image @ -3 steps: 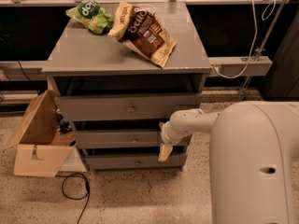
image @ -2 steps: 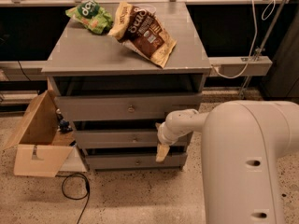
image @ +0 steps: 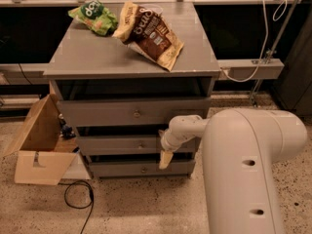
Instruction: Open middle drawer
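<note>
The grey cabinet [image: 131,57] has three drawers stacked one above another. The middle drawer [image: 112,145] has a flat grey front with a small round knob [image: 141,144] at its centre, and it looks pushed in. My gripper [image: 165,159] hangs from the white arm [image: 183,128] in front of the cabinet's right half. It sits just right of and a little below the knob, over the gap between the middle and bottom drawers. It holds nothing that I can see.
The top drawer [image: 97,113] and bottom drawer [image: 117,169] have knobs too. A brown chip bag [image: 153,33] and a green bag [image: 95,16] lie on the cabinet top. An open cardboard box [image: 36,145] and a black cable [image: 78,194] lie on the floor to the left.
My gripper has moved slightly left toward the middle drawer's knob. The big white arm body has swung left and fills less of the lower right.
</note>
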`<state>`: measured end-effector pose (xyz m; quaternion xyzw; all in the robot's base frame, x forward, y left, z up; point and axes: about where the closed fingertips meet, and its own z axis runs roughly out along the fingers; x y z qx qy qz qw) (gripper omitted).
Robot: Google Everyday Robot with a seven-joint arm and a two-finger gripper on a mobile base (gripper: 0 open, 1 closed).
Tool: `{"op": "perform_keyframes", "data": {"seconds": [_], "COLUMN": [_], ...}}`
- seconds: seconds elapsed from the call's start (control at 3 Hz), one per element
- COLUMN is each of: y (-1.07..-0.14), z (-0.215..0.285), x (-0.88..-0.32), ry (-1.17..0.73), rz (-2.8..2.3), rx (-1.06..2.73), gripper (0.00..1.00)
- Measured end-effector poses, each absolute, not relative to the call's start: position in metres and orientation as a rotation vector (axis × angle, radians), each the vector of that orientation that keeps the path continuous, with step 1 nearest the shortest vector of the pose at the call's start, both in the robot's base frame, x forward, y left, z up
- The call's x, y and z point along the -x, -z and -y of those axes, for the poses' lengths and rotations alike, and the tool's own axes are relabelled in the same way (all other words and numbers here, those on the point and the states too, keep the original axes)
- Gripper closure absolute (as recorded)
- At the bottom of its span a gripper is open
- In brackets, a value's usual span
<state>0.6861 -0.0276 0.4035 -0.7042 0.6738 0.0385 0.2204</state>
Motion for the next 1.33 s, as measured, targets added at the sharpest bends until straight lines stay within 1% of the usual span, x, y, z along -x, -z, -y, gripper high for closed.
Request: {"op": "perform_keyframes", "data": {"seconds": [0.33,0.67,1.0,1.33], "y": [-0.399,-0.400,-0.401,-0.405], "z": [0.021,0.020,0.019,0.019], "x": [-0.687,-0.687,-0.668,-0.668], "ry": [-0.137,-0.137,-0.186,-0.186], "rz": [-1.855,-1.855,-1.863,-1.863], "rx": [1.934,1.933,1.924,1.924], "gripper": [0.15,0.38,0.61,0.84]}}
